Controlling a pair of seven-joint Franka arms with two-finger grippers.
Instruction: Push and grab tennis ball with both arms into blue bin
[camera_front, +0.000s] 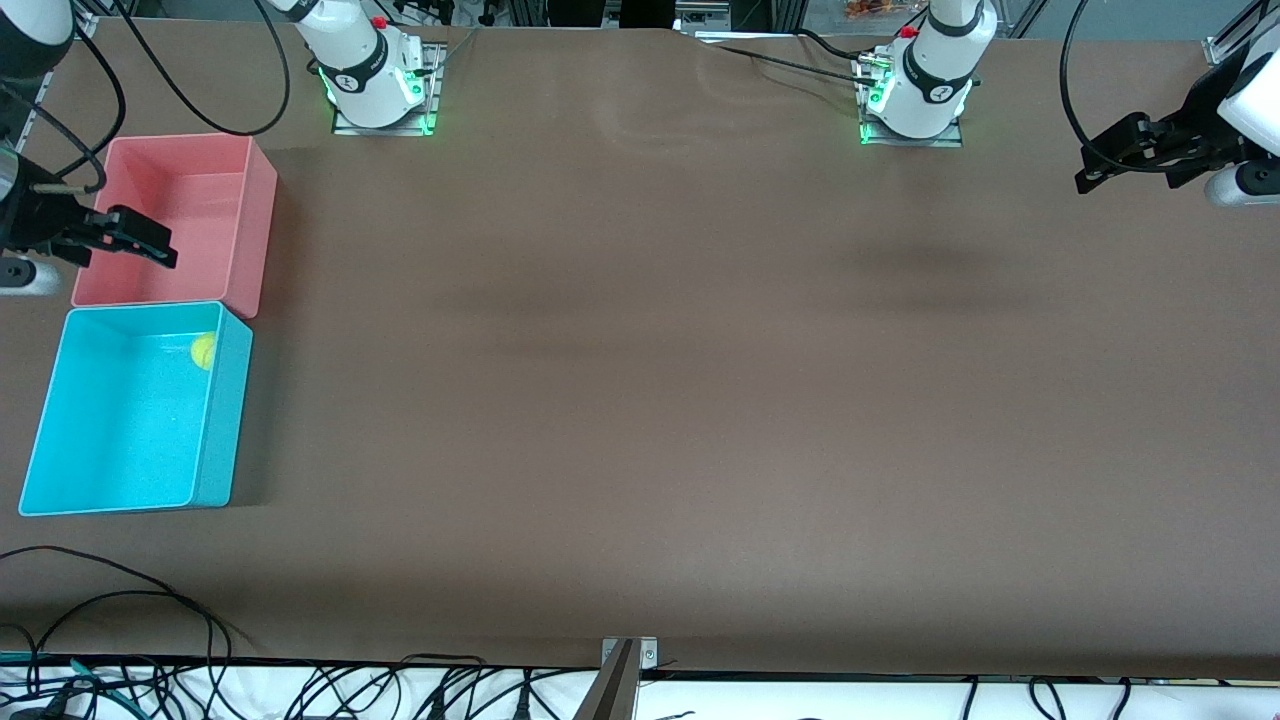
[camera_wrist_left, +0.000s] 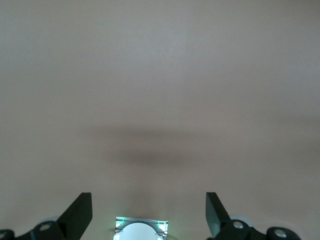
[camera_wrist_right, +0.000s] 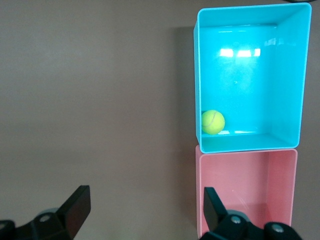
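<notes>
The tennis ball (camera_front: 203, 350) lies inside the blue bin (camera_front: 120, 430), in the corner next to the pink bin. It also shows in the right wrist view (camera_wrist_right: 213, 122), against the blue bin's wall (camera_wrist_right: 250, 142). My right gripper (camera_front: 160, 250) is open and empty in the air over the pink bin's edge; its jaws (camera_wrist_right: 145, 210) stand wide apart. My left gripper (camera_front: 1085, 170) is open and empty, up over the table at the left arm's end; its jaws (camera_wrist_left: 148, 212) stand wide apart over bare table.
The pink bin (camera_front: 200, 200) stands touching the blue bin, farther from the front camera, and shows in the right wrist view (camera_wrist_right: 245, 190). The arm bases (camera_front: 375, 80) (camera_front: 915, 95) stand at the table's back edge. Cables lie along the front edge (camera_front: 150, 620).
</notes>
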